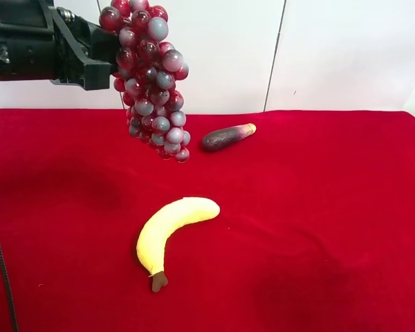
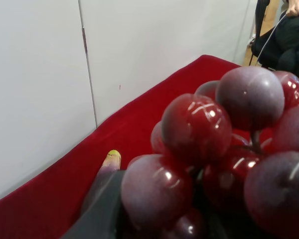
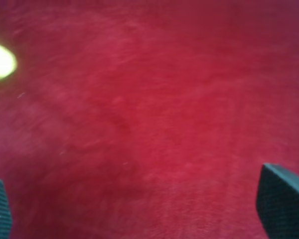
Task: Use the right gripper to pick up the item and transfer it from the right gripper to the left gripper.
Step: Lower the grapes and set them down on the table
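The bunch of dark-red and grey-purple grapes (image 1: 151, 83) hangs in the air above the back of the red cloth, held at its top by the black gripper (image 1: 112, 48) on the arm at the exterior high view's left. The left wrist view shows the grapes (image 2: 214, 149) pressed close against a dark jaw, so this is my left gripper, shut on them. My right gripper (image 3: 139, 211) is open and empty over bare red cloth, with its fingertips (image 3: 284, 199) wide apart. It does not show in the exterior high view.
A yellow plush banana (image 1: 169, 228) lies mid-cloth; its end shows in the right wrist view (image 3: 0, 60). A dark purple eggplant-like piece with a tan tip (image 1: 226, 137) lies behind, near the white wall (image 1: 332, 48). The red cloth (image 1: 332, 228) covers the table.
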### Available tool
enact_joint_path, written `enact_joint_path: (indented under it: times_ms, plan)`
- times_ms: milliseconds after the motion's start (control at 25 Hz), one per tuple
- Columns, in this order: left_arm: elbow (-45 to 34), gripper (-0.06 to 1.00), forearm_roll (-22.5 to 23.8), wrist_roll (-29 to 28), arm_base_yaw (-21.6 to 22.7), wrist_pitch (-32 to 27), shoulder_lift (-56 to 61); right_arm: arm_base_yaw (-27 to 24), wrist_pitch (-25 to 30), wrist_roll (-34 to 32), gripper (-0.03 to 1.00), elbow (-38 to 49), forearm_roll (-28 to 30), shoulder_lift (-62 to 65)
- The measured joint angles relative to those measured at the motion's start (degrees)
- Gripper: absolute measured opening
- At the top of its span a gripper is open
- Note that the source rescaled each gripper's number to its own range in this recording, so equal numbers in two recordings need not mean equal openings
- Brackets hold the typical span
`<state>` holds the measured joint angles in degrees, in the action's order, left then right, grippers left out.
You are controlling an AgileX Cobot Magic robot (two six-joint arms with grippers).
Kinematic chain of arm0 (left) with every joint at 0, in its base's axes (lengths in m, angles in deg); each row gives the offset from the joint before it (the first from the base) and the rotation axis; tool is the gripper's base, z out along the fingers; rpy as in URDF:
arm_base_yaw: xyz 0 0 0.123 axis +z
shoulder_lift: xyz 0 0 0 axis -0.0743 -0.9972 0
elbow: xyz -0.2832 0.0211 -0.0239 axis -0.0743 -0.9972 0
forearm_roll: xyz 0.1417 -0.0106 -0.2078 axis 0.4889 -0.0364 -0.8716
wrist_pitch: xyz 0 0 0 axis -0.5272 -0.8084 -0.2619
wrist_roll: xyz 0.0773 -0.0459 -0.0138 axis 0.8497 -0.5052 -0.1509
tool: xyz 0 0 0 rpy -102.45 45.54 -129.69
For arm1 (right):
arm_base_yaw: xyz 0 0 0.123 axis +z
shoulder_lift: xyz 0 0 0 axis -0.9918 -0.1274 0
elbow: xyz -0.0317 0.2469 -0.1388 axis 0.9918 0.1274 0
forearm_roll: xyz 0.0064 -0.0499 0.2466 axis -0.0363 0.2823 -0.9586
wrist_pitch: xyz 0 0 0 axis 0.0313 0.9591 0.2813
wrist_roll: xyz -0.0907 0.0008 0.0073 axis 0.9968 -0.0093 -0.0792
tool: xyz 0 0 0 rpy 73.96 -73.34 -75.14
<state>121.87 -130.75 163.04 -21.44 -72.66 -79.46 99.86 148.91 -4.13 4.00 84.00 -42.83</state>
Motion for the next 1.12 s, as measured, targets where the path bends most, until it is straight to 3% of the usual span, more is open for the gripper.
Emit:
enact_joint_path:
  times_ms: [240, 360, 880, 1120]
  plan:
    - [0.0, 0.26, 0.0, 0.0, 0.0, 0.2, 0.0, -11.9, 0.0, 0.0, 0.96, 0.1, 0.0, 6.0]
    - [0.0, 0.26, 0.0, 0.0, 0.0, 1.1, 0.0, -15.2, 0.0, 0.0, 0.96, 0.1, 0.0, 6.0]
    - [0.0, 0.25, 0.1, 0.7, 0.0, 22.2, -7.9, -15.7, 0.0, -0.1, 0.96, 0.1, 0.0, 6.0]
    - [0.3, 0.25, 5.5, 0.9, 0.0, 26.3, -16.5, -15.7, 0.0, -0.1, 0.96, 0.1, 0.0, 6.0]
